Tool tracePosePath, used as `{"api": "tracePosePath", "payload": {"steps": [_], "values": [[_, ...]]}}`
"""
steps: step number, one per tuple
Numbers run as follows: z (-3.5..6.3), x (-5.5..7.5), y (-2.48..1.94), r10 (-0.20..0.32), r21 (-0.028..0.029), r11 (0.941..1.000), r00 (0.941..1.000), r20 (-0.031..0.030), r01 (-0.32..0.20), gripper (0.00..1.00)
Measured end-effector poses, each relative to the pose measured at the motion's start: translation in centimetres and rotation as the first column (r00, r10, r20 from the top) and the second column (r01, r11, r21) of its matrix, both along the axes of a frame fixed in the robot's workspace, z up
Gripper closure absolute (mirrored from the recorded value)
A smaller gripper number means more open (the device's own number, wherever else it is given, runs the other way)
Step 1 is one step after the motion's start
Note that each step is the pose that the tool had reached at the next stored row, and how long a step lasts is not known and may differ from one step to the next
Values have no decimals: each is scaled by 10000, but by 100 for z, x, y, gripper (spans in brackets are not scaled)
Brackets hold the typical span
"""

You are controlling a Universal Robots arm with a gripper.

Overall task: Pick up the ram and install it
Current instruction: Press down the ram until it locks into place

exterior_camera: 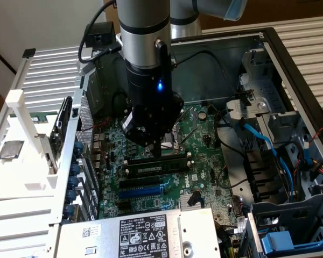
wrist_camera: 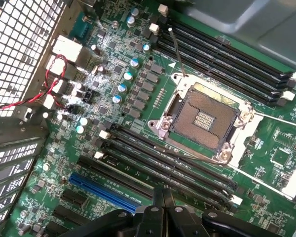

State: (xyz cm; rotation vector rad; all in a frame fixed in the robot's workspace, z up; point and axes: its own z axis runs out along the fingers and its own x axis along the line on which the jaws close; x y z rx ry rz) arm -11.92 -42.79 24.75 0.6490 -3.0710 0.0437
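The ram [exterior_camera: 155, 169] stands on edge in a black slot on the motherboard [exterior_camera: 204, 156], and its pale label faces the camera. My gripper [exterior_camera: 157, 152] hangs straight down over the board. Its fingers are shut together, with the tips right at the ram's upper edge. I cannot tell whether they touch it. In the wrist view the shut gripper [wrist_camera: 163, 193] sits over the nearer bank of long black slots [wrist_camera: 167, 163]. Nothing is held between the fingers. From this angle I cannot make out the ram among the slots.
An open processor socket [wrist_camera: 204, 118] lies just beyond the slots, with a second slot bank [wrist_camera: 227, 54] past it. A blue slot [exterior_camera: 145, 191] and the silver power supply [exterior_camera: 140, 231] lie nearer. A white tray [exterior_camera: 11, 183] holding a silver chip [exterior_camera: 11, 149] sits at the exterior view's left. Blue cables [exterior_camera: 261, 142] crowd its right.
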Motion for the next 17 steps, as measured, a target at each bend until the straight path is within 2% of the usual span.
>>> {"api": "tracePosePath", "payload": {"steps": [4,9,13,17], "values": [[1,0,0,-505,1,9987,9987,54,505,90],[1,0,0,-1132,6,9936,9935,117,1132,90],[1,0,0,-1626,12,9867,9866,155,1626,90],[1,0,0,-2130,18,9771,9769,190,2130,90]]}}
